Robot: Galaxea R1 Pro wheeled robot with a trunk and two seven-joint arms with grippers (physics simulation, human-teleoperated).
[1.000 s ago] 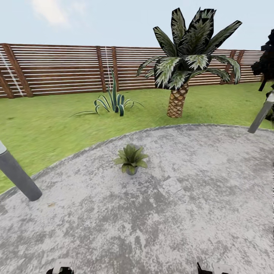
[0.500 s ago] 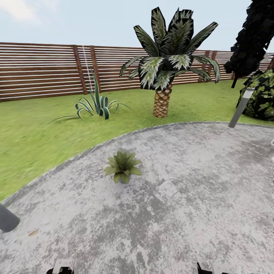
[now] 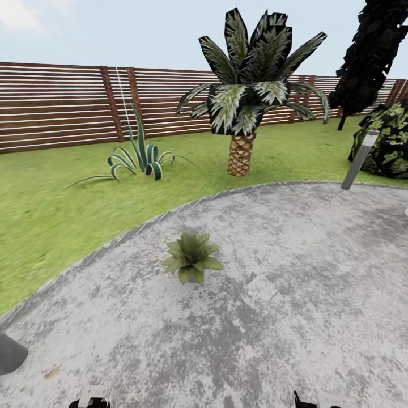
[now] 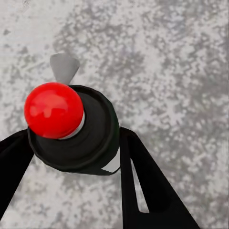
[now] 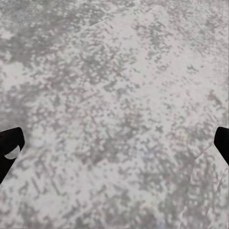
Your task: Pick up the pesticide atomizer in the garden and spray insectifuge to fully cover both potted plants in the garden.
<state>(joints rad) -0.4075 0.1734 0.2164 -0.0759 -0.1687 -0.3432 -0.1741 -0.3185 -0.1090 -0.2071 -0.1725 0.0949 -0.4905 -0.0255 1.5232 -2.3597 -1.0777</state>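
Note:
One potted plant [image 3: 191,262], a low green rosette in a tiny grey pot, stands on the paved patio [image 3: 294,317] of the garden, ahead of me and slightly left. In the left wrist view my left gripper [image 4: 74,138] is shut on the pesticide atomizer [image 4: 81,138]. I see that dark bottle from above, with a red round knob and a grey nozzle. In the right wrist view my right gripper [image 5: 117,143] is open over bare paving, its black fingertips [image 5: 10,145] wide apart. The tops of both arms peek in along the lower edge of the head view.
A grey bollard lamp [image 3: 358,161] leans at the patio's right edge and another [image 3: 8,352] sits at the near left. On the lawn stand a striped agave [image 3: 139,158], a palm tree [image 3: 242,150] and a dark bush [image 3: 388,139]. A slatted wooden fence [image 3: 56,107] closes the back.
The whole head view has shifted: the camera turned right and moved closer. The near left bollard has slid almost out of the picture. The grippers look unchanged.

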